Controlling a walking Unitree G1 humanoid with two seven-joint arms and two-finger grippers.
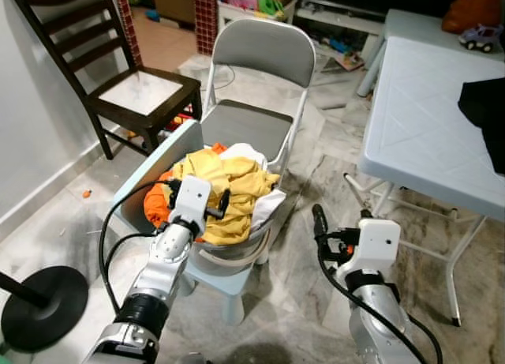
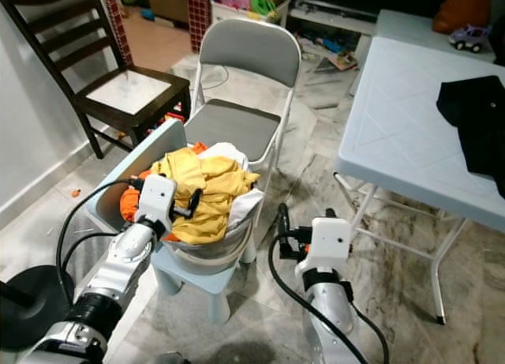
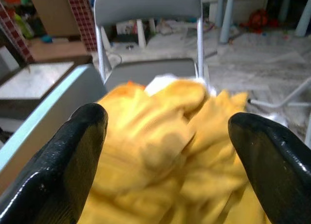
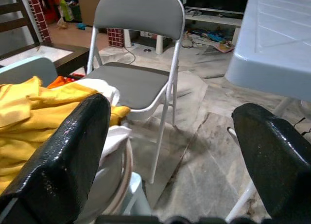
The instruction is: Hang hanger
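Nearby: grey folding chair [image 1: 256,80] behind laundry heap [image 1: 221,194] | white table [image 1: 426,119] right | both grippers spread

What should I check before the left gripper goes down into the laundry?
1. Left gripper open: ok, fingers spread wide in its wrist view.
2. Left gripper over the yellow clothes: ok, hovering above the pile.
3. Hanger located: not ok, none can be made out among the clothes.
4. Basket seated on the small blue chair: ok.
5. Right gripper out of the way: ok, open, beside the basket over the floor.
6. Grey folding chair clear of the reach: ok, behind the basket.
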